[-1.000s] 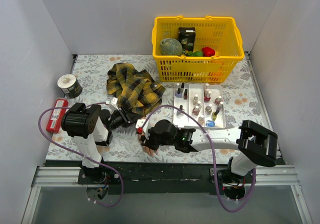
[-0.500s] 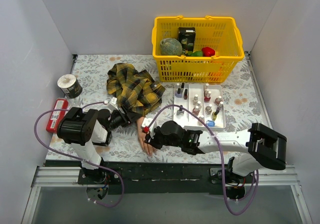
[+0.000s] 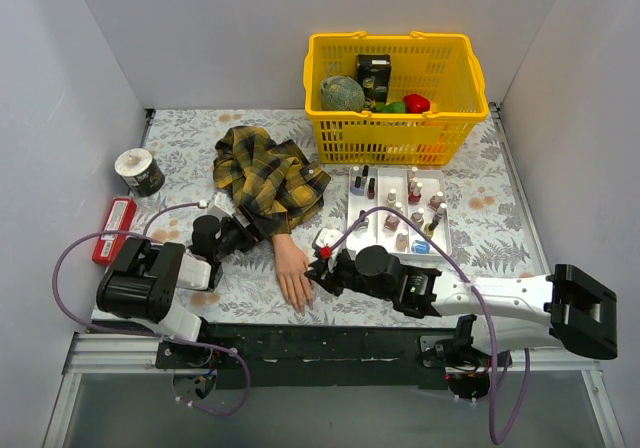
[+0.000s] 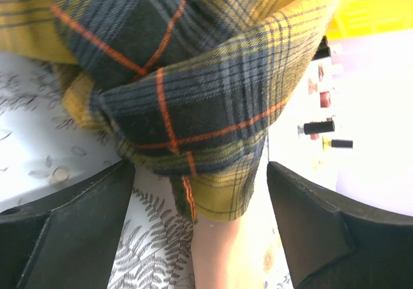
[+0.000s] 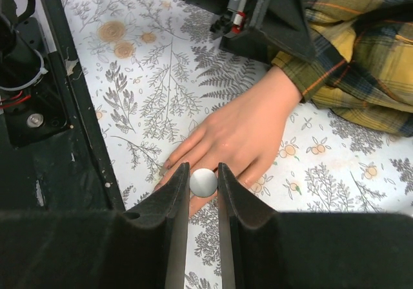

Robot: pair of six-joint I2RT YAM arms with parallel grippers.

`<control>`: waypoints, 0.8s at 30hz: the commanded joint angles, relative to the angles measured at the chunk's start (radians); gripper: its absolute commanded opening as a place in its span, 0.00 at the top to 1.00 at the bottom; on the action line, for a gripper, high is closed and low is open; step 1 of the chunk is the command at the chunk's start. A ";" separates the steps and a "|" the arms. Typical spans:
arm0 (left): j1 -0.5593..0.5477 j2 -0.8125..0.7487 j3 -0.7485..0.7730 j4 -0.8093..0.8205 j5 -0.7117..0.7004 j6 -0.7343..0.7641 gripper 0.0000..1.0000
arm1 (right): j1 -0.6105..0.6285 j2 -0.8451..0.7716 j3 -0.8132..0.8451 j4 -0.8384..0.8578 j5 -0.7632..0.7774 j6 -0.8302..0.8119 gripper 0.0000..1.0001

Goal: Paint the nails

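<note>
Clamping a small silvery object [image 5: 203,182], right tool [image 5: 202,169] hovers at the mannequin hand's [image 5: 239,131] 3 o'clock; left tool [image 4: 200,173] gapes around the sleeve [image 4: 193,76], so strokes may shove the unheld hand.

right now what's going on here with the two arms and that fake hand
The mannequin hand lies on the floral table, its plaid sleeve bunched behind it. The left gripper straddles the sleeve cuff with its jaws open, not gripping it. The right gripper is shut on a small silver-tipped piece, possibly a polish brush, poised over the fingers. Whether any nail is painted is too small to tell.
</note>
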 commanded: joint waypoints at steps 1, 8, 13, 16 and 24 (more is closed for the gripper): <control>-0.022 -0.109 -0.042 -0.156 -0.097 -0.010 0.15 | 0.002 -0.078 -0.020 0.026 0.095 0.039 0.99; -0.100 -0.443 -0.085 -0.383 -0.263 -0.019 0.02 | 0.004 -0.176 -0.049 -0.031 0.213 0.052 0.99; -0.171 -0.689 -0.090 -0.571 -0.326 -0.018 0.02 | 0.002 -0.256 -0.060 -0.084 0.327 0.050 0.99; -0.221 -0.832 -0.090 -0.653 -0.340 0.001 0.02 | 0.001 -0.293 -0.068 -0.120 0.400 0.050 0.99; -0.327 -0.897 -0.137 -0.569 -0.304 0.013 0.02 | -0.016 -0.347 -0.085 -0.204 0.552 0.093 0.99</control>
